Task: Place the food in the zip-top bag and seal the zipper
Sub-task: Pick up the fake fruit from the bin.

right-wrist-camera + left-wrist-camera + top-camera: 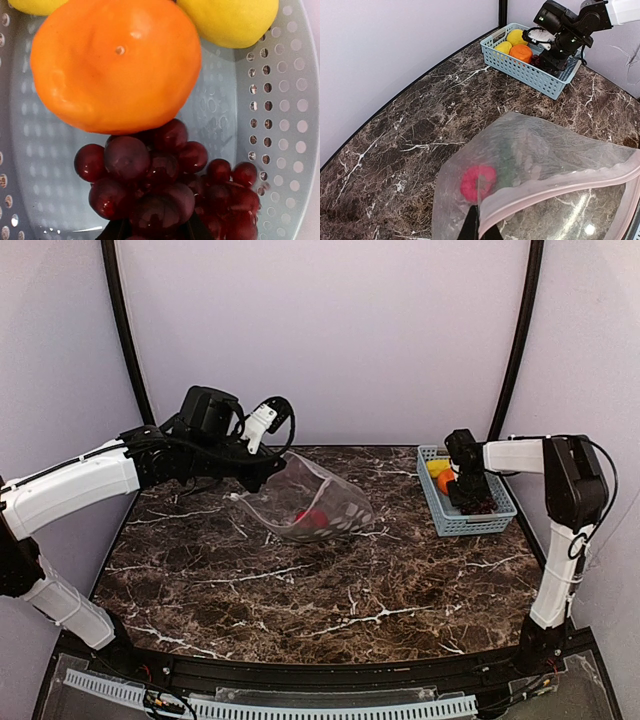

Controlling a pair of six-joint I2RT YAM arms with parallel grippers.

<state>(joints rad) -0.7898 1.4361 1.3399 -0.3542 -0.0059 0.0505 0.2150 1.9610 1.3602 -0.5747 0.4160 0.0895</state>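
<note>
My left gripper (479,225) is shut on the mouth edge of the clear zip-top bag (545,150), lifting it off the table with its pink zipper (560,182) arched open. A red apple (477,182) and a green piece (507,160) lie inside the bag (320,502). At the back right, my right gripper (468,495) reaches down into the light-blue basket (465,523). In the right wrist view its fingers press both sides of the dark purple grape bunch (160,175). An orange piece (115,65) and a yellow piece (230,20) lie just beyond the grapes.
The basket (520,72) stands against the back right corner of the dark marble table (300,600). Two yellow pieces (516,36) and the orange piece (521,53) fill its far end. Black frame posts rise at both back corners, and a pale wall runs behind.
</note>
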